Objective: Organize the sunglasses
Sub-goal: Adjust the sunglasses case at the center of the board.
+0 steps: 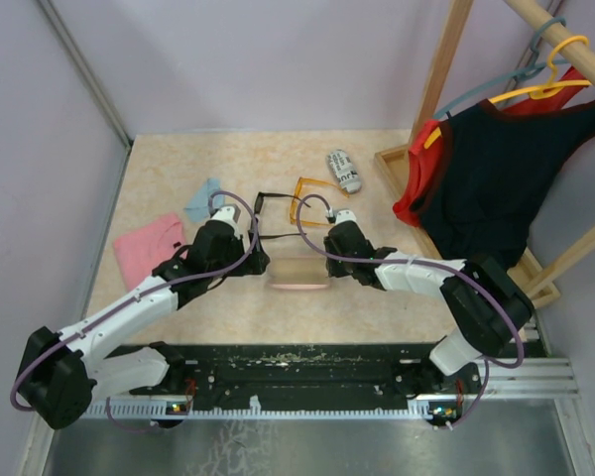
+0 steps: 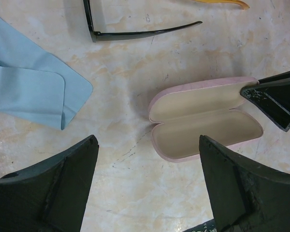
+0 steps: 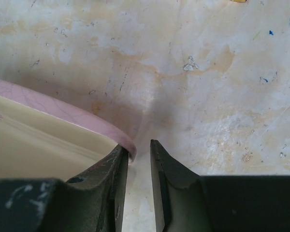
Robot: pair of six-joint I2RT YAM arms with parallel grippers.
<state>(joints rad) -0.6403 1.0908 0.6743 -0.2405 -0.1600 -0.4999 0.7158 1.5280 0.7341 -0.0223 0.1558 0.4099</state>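
Pink case (image 2: 199,87), cream lining (image 2: 208,130); light-blue cloth (image 2: 29,92); black sunglasses (image 2: 135,34); orange sunglasses (image 2: 232,4).

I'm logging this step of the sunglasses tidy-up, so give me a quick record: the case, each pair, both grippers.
pink case: open, empty
black sunglasses: arms unfolded, lying beyond the case
orange sunglasses: outside the case, beyond the black pair
left gripper: open, holding nothing
right gripper: jaws nearly together at the case's rim; grip unclear

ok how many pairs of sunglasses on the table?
2. The black pair lies beyond the open pink case; the orange pair sits just right of the black one, toward the printed case. None seems hidden.
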